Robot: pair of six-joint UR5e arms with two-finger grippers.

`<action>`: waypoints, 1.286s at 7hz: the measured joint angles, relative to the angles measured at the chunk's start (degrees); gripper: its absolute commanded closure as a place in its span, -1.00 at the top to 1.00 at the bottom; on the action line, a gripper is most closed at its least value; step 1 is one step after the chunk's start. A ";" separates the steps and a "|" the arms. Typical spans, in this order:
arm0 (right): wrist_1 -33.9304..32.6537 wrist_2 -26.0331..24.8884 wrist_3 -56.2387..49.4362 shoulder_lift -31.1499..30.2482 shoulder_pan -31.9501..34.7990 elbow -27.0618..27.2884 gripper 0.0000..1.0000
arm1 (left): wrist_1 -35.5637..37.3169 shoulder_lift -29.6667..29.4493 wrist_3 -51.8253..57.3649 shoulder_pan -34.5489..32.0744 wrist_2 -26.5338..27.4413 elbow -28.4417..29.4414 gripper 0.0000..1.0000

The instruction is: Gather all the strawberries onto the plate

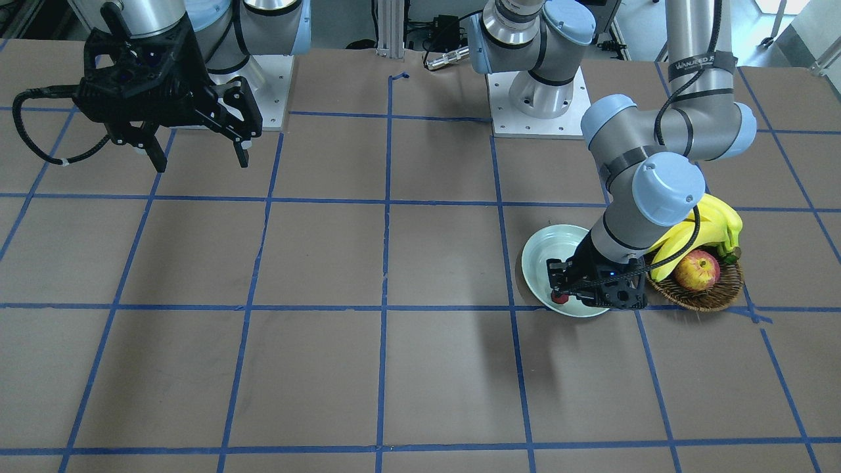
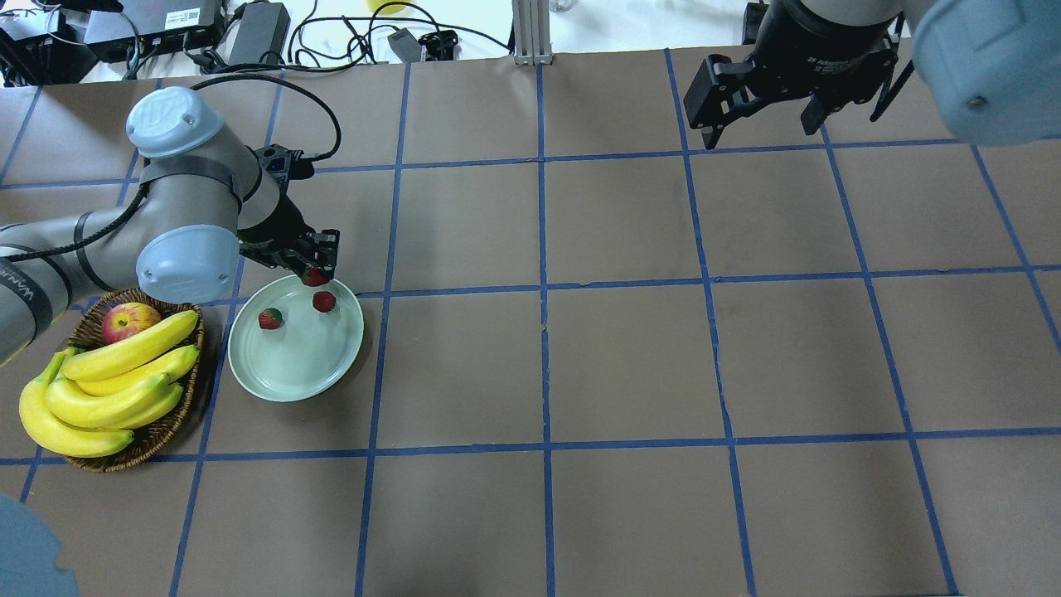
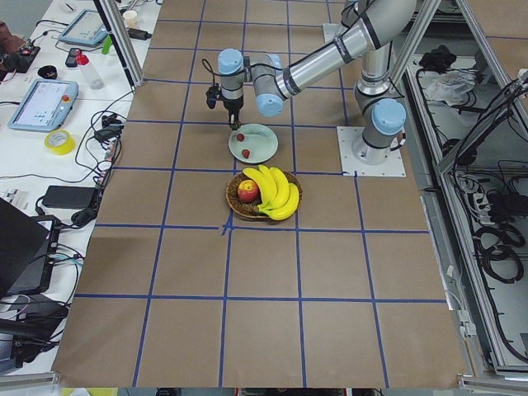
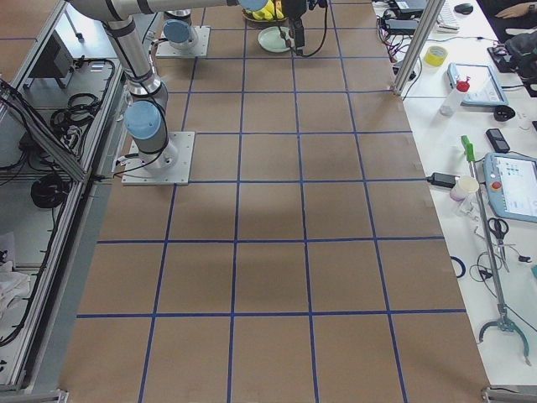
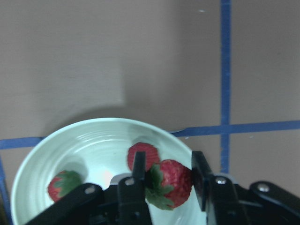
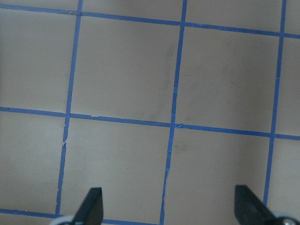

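Note:
The pale mint-green plate (image 2: pixel 290 369) lies on the table next to the basket. Two strawberries lie in it, one (image 2: pixel 270 318) nearer the basket and one (image 2: pixel 324 301) near the far rim. My left gripper (image 2: pixel 315 274) is shut on the third strawberry (image 2: pixel 315 278) and holds it just above the plate's far rim. The left wrist view shows this strawberry (image 5: pixel 171 183) pinched between the fingers (image 5: pixel 138 171), over the plate (image 5: pixel 93 143), with the other two (image 5: pixel 63 185) (image 5: pixel 142 153) below. My right gripper (image 2: pixel 758 133) is open and empty, far off above bare table (image 6: pixel 171 208).
A brown wicker basket (image 2: pixel 166 427) with a bunch of bananas (image 2: pixel 108 381) and a red-yellow apple (image 2: pixel 128 321) stands right beside the plate on my left. Blue tape lines grid the brown table. Cables and power bricks lie beyond the far edge.

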 measured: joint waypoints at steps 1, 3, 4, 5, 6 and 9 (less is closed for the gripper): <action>-0.03 0.55 0.03 0.06 0.03 0.07 1.00 | -0.19 -0.11 1.56 1.07 1.40 -0.82 -0.05; -0.24 1.07 0.01 0.16 -0.04 0.14 1.00 | -0.42 -0.26 2.46 1.62 3.73 -2.46 0.69; -0.41 1.51 0.05 0.23 0.01 0.18 1.00 | -0.46 -0.22 2.38 1.63 4.01 -2.63 0.77; -0.48 2.02 0.03 0.28 0.04 0.21 1.00 | -0.58 -0.08 2.08 1.57 4.10 -2.62 0.78; -0.51 2.22 -0.06 0.33 0.02 0.23 1.00 | -1.18 0.41 1.59 1.29 4.13 -2.39 0.78; -0.53 2.32 -0.02 0.40 0.02 0.63 1.00 | -17.61 5.43 -6.87 -3.37 3.40 7.85 0.78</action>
